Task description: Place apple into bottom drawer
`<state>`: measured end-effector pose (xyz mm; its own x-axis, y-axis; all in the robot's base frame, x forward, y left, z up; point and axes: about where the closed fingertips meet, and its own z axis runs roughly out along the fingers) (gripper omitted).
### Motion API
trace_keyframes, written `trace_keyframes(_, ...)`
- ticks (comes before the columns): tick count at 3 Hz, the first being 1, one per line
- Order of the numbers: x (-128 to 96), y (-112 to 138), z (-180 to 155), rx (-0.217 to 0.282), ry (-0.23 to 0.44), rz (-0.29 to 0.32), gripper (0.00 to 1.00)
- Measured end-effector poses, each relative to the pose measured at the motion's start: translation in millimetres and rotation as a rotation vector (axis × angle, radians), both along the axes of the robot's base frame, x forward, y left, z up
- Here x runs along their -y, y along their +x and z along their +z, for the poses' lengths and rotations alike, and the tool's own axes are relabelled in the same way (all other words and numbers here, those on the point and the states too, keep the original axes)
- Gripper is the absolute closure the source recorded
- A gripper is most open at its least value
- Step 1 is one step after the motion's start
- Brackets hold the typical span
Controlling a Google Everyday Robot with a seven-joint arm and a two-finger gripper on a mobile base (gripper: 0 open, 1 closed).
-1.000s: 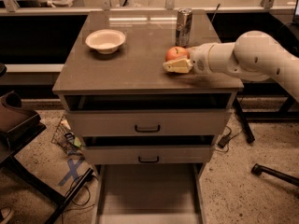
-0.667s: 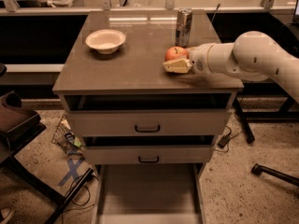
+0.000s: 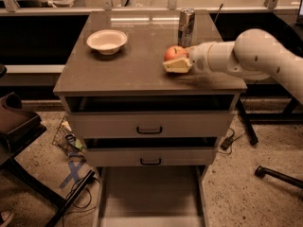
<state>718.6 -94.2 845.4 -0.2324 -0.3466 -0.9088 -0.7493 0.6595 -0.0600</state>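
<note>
The red-orange apple (image 3: 173,52) sits on the right side of the cabinet top (image 3: 128,67), just in front of the drink can (image 3: 186,27). My gripper (image 3: 172,59) reaches in from the right and is shut on the apple at table height; its near cream finger (image 3: 178,65) lies against the apple's front, and the far finger is hidden behind the apple. The bottom drawer (image 3: 149,195) is pulled out at floor level, a wide shallow tray with a bare floor, well below and in front of the apple.
A white bowl (image 3: 107,40) stands at the top's back left. Two grey drawers with dark bar handles (image 3: 149,130) sit slightly open above the tray. A dark chair (image 3: 19,126) and cables are on the left, and a chair base (image 3: 277,174) on the right.
</note>
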Motion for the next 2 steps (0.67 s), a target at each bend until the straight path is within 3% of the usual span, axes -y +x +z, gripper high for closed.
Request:
trace_keyframes(1,-5.2,-1.8,31.6,0.047,-0.006,0.045,1.0)
trace_keyframes(2,1.2,-37.9,65.5,0.095,-0.015,0.065,1.0)
